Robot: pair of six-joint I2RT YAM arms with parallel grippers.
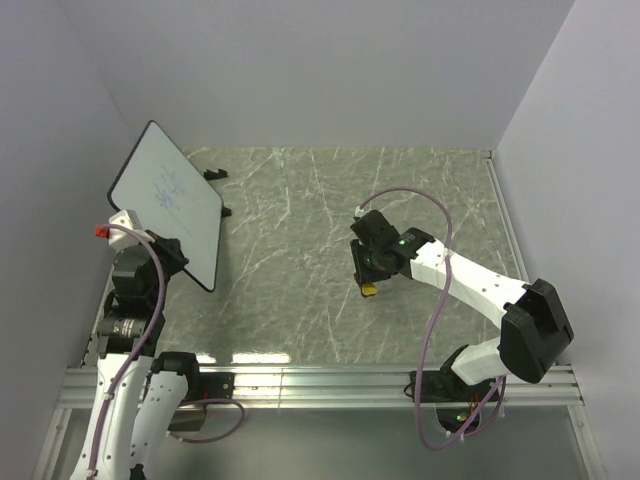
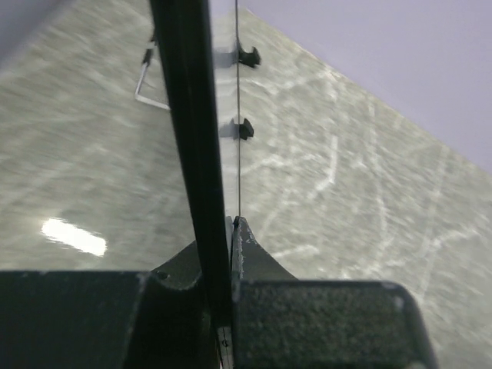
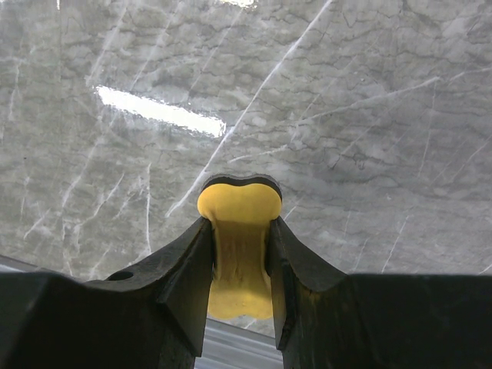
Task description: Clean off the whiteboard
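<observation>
The whiteboard (image 1: pixel 170 200) is a thin white board with a black rim and blue scribbles on its face. It is held up at the left, tilted over the table. My left gripper (image 1: pixel 172 255) is shut on its near edge. In the left wrist view the board (image 2: pixel 188 115) runs edge-on between my shut fingers (image 2: pixel 254 265). My right gripper (image 1: pixel 367 282) is at the table's middle, shut on the yellow bone-shaped eraser (image 1: pixel 370 290). The right wrist view shows the eraser (image 3: pixel 239 231) pinched at its waist, above the marble surface.
Two small black stand feet (image 1: pixel 222 192) stick out from the back of the board; they also show in the left wrist view (image 2: pixel 246 92). Grey walls close in on the left, back and right. A metal rail (image 1: pixel 300 385) runs along the near edge.
</observation>
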